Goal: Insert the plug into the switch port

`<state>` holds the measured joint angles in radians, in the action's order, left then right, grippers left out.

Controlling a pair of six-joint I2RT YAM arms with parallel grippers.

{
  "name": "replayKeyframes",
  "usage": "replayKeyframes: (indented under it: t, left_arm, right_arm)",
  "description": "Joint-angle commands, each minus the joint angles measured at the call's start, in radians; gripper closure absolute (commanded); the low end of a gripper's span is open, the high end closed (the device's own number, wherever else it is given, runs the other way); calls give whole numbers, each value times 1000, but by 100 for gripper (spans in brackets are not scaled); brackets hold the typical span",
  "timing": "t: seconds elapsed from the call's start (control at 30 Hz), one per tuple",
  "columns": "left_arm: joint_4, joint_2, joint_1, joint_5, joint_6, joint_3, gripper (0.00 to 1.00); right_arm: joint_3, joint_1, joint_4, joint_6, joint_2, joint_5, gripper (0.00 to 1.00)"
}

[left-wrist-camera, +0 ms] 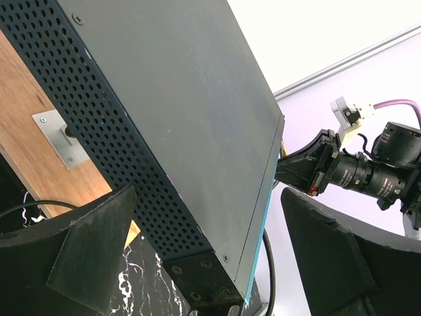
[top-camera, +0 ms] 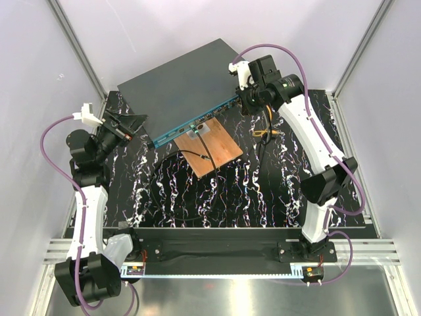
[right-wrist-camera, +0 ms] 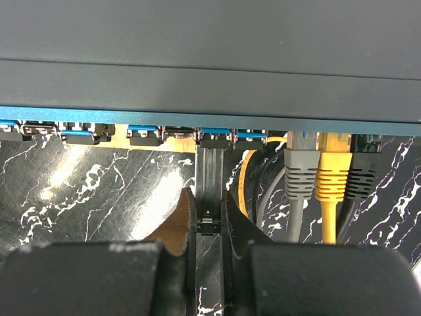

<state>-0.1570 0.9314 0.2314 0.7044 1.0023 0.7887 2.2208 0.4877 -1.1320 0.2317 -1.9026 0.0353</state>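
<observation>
The switch [top-camera: 187,82] is a flat dark grey box lying slantwise at the back, its teal front face [top-camera: 197,122] turned toward the arms. In the right wrist view, my right gripper [right-wrist-camera: 209,195] is shut on a slim dark plug [right-wrist-camera: 210,164]. The plug's front end meets a port [right-wrist-camera: 212,139] in the row under the switch's edge [right-wrist-camera: 210,85]; how deep it sits is hidden. My left gripper [left-wrist-camera: 210,263] stands open, its fingers [left-wrist-camera: 79,250] on either side of the switch's near-left corner [left-wrist-camera: 210,270], with gaps showing. From above, the left gripper [top-camera: 135,122] is at that corner and the right gripper [top-camera: 242,100] at the front face.
A copper-brown board [top-camera: 216,150] lies just in front of the switch with a black cable [top-camera: 197,153] across it. Grey [right-wrist-camera: 299,174], yellow [right-wrist-camera: 334,174] and black [right-wrist-camera: 364,178] cables are plugged in right of my plug. The marbled black mat [top-camera: 263,191] covers the table.
</observation>
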Motion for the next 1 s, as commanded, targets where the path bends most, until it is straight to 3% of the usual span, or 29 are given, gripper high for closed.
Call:
replayKeyframes:
  t: [0.0,0.97]
  left_arm:
    - [-65,-19,6,15,-4,-9,1]
    - [-56,-6,6,10,-7,4,1]
  right_arm:
    - [-9,18,81,12,66,35,100]
    - [-104,18,104,14,122,-11,100]
